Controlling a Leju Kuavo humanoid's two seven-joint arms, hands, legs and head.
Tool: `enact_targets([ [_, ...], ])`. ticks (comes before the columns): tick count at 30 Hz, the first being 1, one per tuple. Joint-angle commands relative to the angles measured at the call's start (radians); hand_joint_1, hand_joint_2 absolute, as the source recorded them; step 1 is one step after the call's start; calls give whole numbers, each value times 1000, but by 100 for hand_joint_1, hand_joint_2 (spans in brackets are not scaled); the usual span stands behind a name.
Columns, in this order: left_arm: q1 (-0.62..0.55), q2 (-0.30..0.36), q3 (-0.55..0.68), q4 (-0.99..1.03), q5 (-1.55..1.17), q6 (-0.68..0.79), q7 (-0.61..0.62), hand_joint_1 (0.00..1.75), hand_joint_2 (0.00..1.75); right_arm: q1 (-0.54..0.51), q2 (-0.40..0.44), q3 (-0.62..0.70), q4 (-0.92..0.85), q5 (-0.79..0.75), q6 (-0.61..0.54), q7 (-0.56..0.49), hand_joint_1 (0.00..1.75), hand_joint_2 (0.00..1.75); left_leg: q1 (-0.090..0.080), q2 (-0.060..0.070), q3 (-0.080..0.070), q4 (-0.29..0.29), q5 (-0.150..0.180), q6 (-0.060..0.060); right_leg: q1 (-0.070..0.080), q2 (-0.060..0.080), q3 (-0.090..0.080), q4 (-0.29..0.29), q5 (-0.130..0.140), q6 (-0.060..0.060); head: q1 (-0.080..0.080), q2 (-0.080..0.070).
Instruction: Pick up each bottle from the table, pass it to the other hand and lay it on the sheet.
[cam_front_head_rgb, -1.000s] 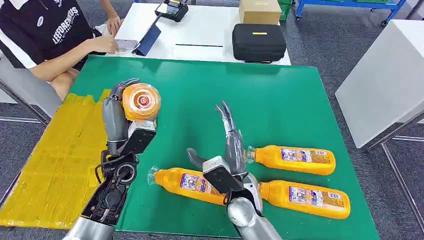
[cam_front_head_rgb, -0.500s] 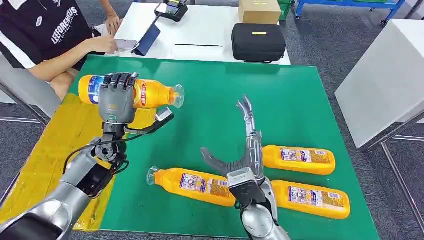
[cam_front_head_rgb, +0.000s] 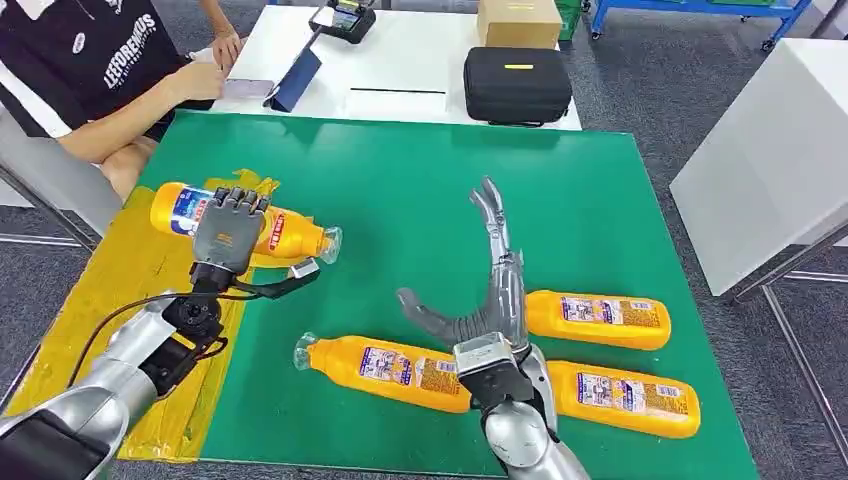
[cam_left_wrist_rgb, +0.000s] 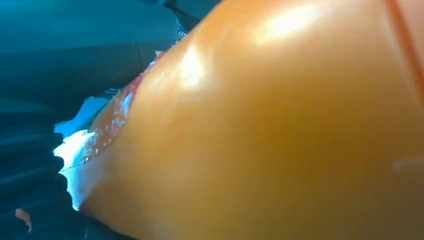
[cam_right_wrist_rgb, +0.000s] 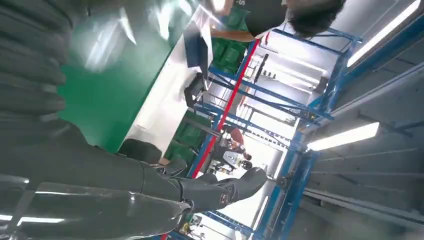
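Observation:
My left hand (cam_front_head_rgb: 226, 232) grips an orange bottle (cam_front_head_rgb: 290, 236) around its middle, held level just over the edge of the yellow sheet (cam_front_head_rgb: 110, 330), cap toward the table's centre. Its orange body (cam_left_wrist_rgb: 280, 130) looms close in the left wrist view. My right hand (cam_front_head_rgb: 490, 290) is open above the green table (cam_front_head_rgb: 420, 180), fingers stretched forward and thumb out, holding nothing; its dark fingers (cam_right_wrist_rgb: 210, 190) appear in the right wrist view. Three more orange bottles lie on the table: one in front (cam_front_head_rgb: 385, 366), one to the right (cam_front_head_rgb: 600, 319), one nearer me (cam_front_head_rgb: 620, 398).
A person (cam_front_head_rgb: 90, 70) sits at the far left corner beside a white table (cam_front_head_rgb: 400, 70) carrying a black case (cam_front_head_rgb: 517, 85), a cardboard box (cam_front_head_rgb: 519, 22) and a tablet (cam_front_head_rgb: 295, 78). Another white table (cam_front_head_rgb: 770, 160) stands to the right.
My left hand turned the bottle from end-on to level, then lowered it toward the sheet. My right hand drew back and rose a little, staying open.

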Motion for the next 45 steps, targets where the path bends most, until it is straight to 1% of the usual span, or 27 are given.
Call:
enact_targets([
  [1,-55,-30,67,118,-10,-96,-56,175,175,-71,-11,34,50,128,31,86,0,175,0,1,3,0,-2,-1,1,0,3,0,-1,-1,0,0],
  [2,-52,-34,71,119,-9,-98,-56,175,175,-69,-11,36,54,133,30,88,0,175,0,1,6,0,-3,-2,0,-1,5,1,-3,-2,0,0],
  [3,-45,-39,104,118,14,-101,-77,175,175,-67,-10,43,63,163,32,100,0,175,0,1,6,0,-3,-2,1,0,6,0,-3,-2,0,0],
  [5,-38,-39,114,118,17,-102,-82,175,175,-62,-11,50,69,178,35,105,0,175,0,1,3,0,-1,-1,0,0,3,-1,-1,-1,0,0],
  [6,-33,-42,135,119,27,-113,-92,154,175,-62,-19,63,76,211,48,116,0,175,0,1,6,0,-3,-2,1,-1,6,0,-3,-2,0,0],
  [8,-30,-41,136,119,27,-111,-92,154,175,-57,-18,64,77,211,47,116,0,175,0,1,4,-1,-2,-1,1,0,4,-1,-1,-1,0,0],
  [9,-25,-43,152,119,41,-115,-104,17,175,-55,-22,71,81,228,51,118,0,175,0,1,7,-1,-3,-2,0,0,7,-1,-3,-1,0,0],
  [10,-15,-47,192,118,71,-133,-134,0,175,-50,-30,84,85,266,66,129,0,175,0,1,5,-1,-2,-1,1,0,5,-1,-2,-1,0,0],
  [11,-10,-47,201,118,74,-140,-139,0,175,-46,-32,89,88,278,71,131,0,175,0,2,7,0,-3,-2,1,0,7,0,-3,-2,0,0],
  [12,-2,-44,209,119,84,-166,-143,0,175,-44,-36,98,97,297,82,128,0,175,0,1,4,-1,-2,-1,1,0,4,-1,-1,-1,0,0],
  [14,3,-43,225,127,76,-226,-145,0,175,-51,-38,108,115,311,92,122,0,175,0,2,8,-1,-4,-2,1,0,8,-1,-3,-2,0,0],
  [18,7,-39,231,128,65,-244,-146,0,175,-62,-35,110,130,314,96,119,0,175,0,2,4,-1,-2,-1,1,0,4,-1,-1,-1,0,0],
  [20,10,-38,247,128,72,-308,-149,0,175,-68,-38,116,137,319,100,119,0,175,0,2,10,0,-5,-2,0,-1,9,0,-4,-2,0,0],
  [22,16,-39,273,143,64,-337,-155,0,175,-78,-37,118,147,320,104,118,0,175,0,1,3,-1,-1,-1,1,0,3,-1,-1,-1,0,0],
  [23,21,-38,279,138,62,-353,-162,0,175,-84,-38,121,152,321,106,117,0,175,0,2,7,-1,-3,-1,0,1,6,-1,-2,-1,0,0],
  [24,23,-39,292,145,66,-380,-166,0,175,-93,-40,128,158,326,116,120,0,175,0,3,9,0,-4,-2,0,1,8,0,-3,-2,0,0],
  [25,25,-38,301,143,61,-398,-171,0,175,-100,-43,134,163,333,126,127,0,175,0,3,5,-1,-2,-1,0,2,4,-1,-1,-1,0,0],
  [26,27,-38,314,144,68,-408,-177,0,175,-118,-52,150,179,353,156,146,0,175,0,3,8,-1,-4,-2,0,1,7,-1,-3,-2,0,0],
  [27,25,-38,316,144,67,-409,-178,0,175,-124,-52,153,188,356,161,149,0,175,0,3,6,0,-3,-1,0,1,6,0,-2,-1,0,0],
  [28,30,-43,351,133,92,-362,-199,0,175,-133,-67,175,201,394,199,185,0,175,0,2,5,0,-2,-1,0,1,4,-1,-2,-1,0,0],
  [31,23,-47,352,135,92,-368,-198,0,175,-128,-69,176,210,394,198,183,0,175,0,1,6,-1,-3,-1,1,-1,6,-1,-2,-1,0,0],
  [33,23,-47,352,135,92,-368,-198,0,175,-128,-69,176,210,394,198,183,0,175,0,1,4,-1,-2,-1,0,0,3,-1,-1,-1,0,0],
  [34,23,-47,352,135,92,-368,-198,0,175,-128,-69,176,210,394,198,183,0,175,0,1,7,0,-3,-1,0,0,6,0,-3,-1,0,0],
  [36,23,-47,352,135,92,-368,-198,0,175,-128,-69,176,210,394,198,183,0,175,0,1,3,-1,-1,-1,0,0,3,-1,-1,-1,0,0],
  [37,23,-47,352,135,92,-368,-198,0,175,-128,-69,176,210,394,198,183,0,175,0,1,7,0,-3,-1,1,0,7,-1,-3,-1,0,0],
  [42,23,-47,352,135,92,-368,-198,0,175,-128,-69,176,210,394,198,183,0,175,0,1,3,-1,-1,-1,0,0,3,-1,-1,-1,0,0],
  [45,30,-67,454,107,144,-213,-237,0,175,-135,-104,227,264,488,255,245,0,175,0,1,8,0,-4,-2,1,-1,8,0,-3,-2,0,0],
])
